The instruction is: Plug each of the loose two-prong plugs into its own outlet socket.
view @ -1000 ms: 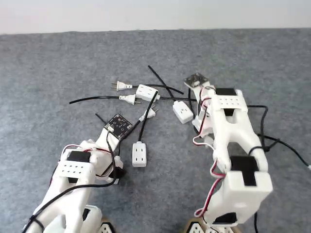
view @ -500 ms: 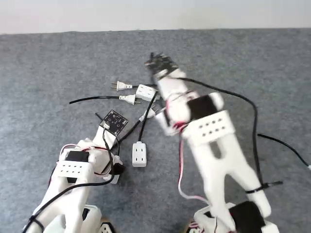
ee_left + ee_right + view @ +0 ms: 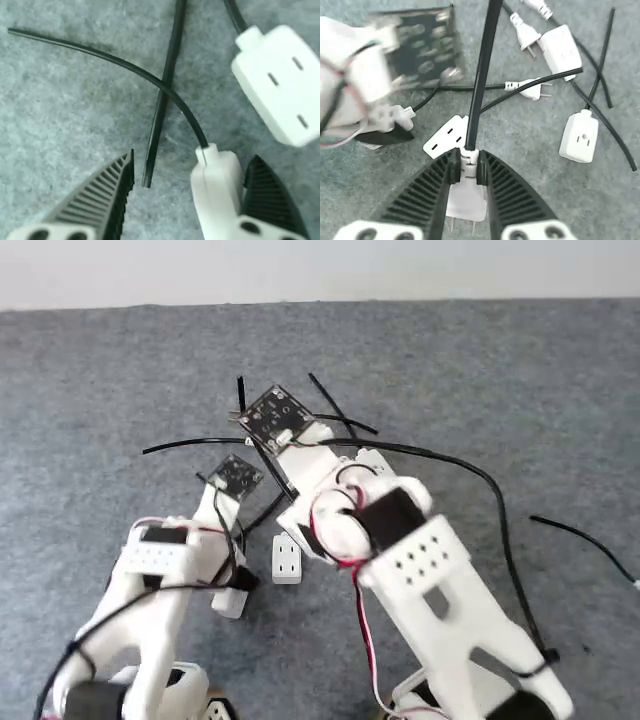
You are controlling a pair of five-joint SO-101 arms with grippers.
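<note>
In the high view the left arm (image 3: pixel 155 565) comes onto the grey mat (image 3: pixel 90 370) from 7 o'clock; the left gripper (image 3: pixel 192 167) gapes wide and clasps nothing, though a white outlet socket lies on the mat against the inside of one finger, its black cord (image 3: pixel 186 111) curving off across a straight cord (image 3: pixel 172 45); another outlet socket (image 3: pixel 286 558) lies slots up between the two arms, at about 5 o'clock from the left wrist's circuit board (image 3: pixel 237 475), near that first one but apart from it; the right arm (image 3: pixel 425 565) enters from 5 o'clock and slants across toward 11 o'clock; the right gripper (image 3: pixel 468 160) is pinched tight on a two-prong plug (image 3: pixel 466 200), fingers at its cord end, prongs pointing back toward the wrist, its thick cord (image 3: pixel 482 75) running straight out past the fingertips; beyond it on the mat lie a small socket (image 3: pixel 579 135), a long socket (image 3: pixel 560 50) well apart from it, a loose plug (image 3: pixel 530 90) near both, and another plug (image 3: pixel 525 32) just beside the long socket; at 3 o'clock in the high view a stray cord (image 3: pixel 580 534) runs to the view's edge.
</note>
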